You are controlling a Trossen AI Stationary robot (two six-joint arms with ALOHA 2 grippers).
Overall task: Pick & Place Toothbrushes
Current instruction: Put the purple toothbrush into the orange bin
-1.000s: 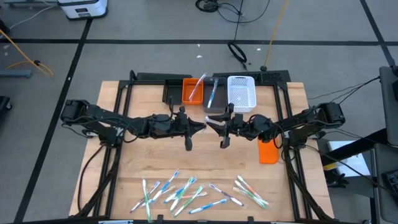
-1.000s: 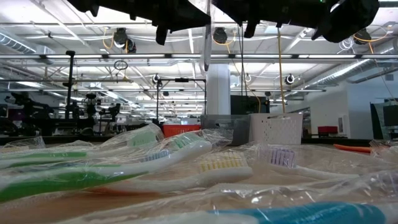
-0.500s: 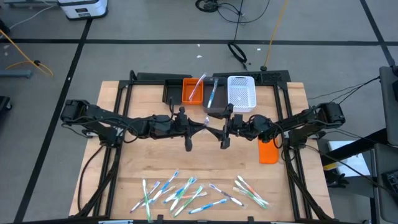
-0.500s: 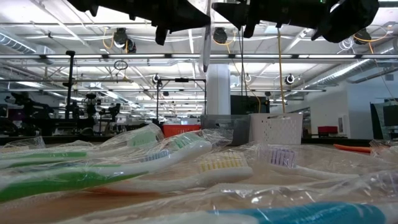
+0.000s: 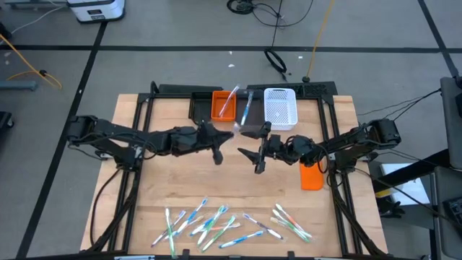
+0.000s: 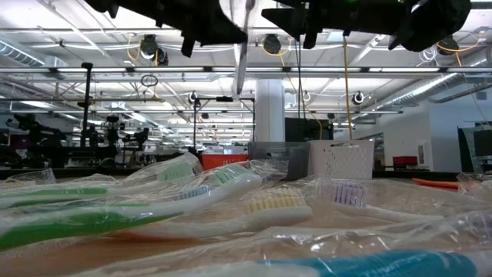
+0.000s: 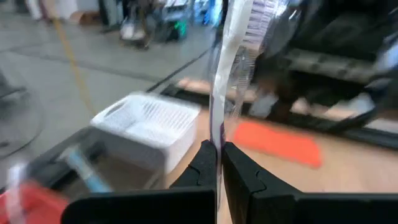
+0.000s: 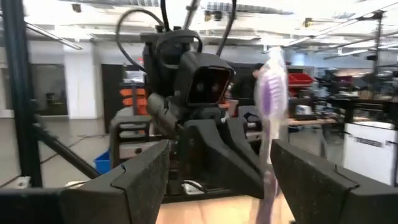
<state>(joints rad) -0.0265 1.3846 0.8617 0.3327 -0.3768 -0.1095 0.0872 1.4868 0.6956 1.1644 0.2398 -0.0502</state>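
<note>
Over the middle of the table my left gripper (image 5: pixel 221 137) is shut on a clear-wrapped toothbrush (image 5: pixel 231 130) with purple bristles (image 8: pixel 270 87). Its lower end hangs into the low view (image 6: pixel 240 61). My right gripper (image 5: pixel 253 154) stands open just to its right, facing it with nothing between its fingers (image 8: pixel 143 180). Several more wrapped toothbrushes (image 5: pixel 209 222) lie flat along the table's near edge. At the far edge stand an orange bin (image 5: pixel 223 105) and a dark bin (image 5: pixel 250 115), each with a toothbrush in it, and a white basket (image 5: pixel 280 108). My left gripper pinches the toothbrush's handle (image 7: pixel 217 134) between its two fingers. The fingers come at it nearly level, from the table's left, and lie across it. The toothbrush stands about upright, bristle head (image 7: pixel 261 12) up, lifted clear of the table.
An orange block (image 5: pixel 311 175) lies on the table under my right arm. A second small group of toothbrushes (image 5: pixel 291 221) lies at the near right. Bare wood stretches between the grippers and the near-edge toothbrushes.
My right gripper has opened and let go of the toothbrush, staying in place. My left gripper, still shut on the toothbrush, has drawn back toward the table's far left and tipped the toothbrush a little, carrying it clear of the right gripper.
</note>
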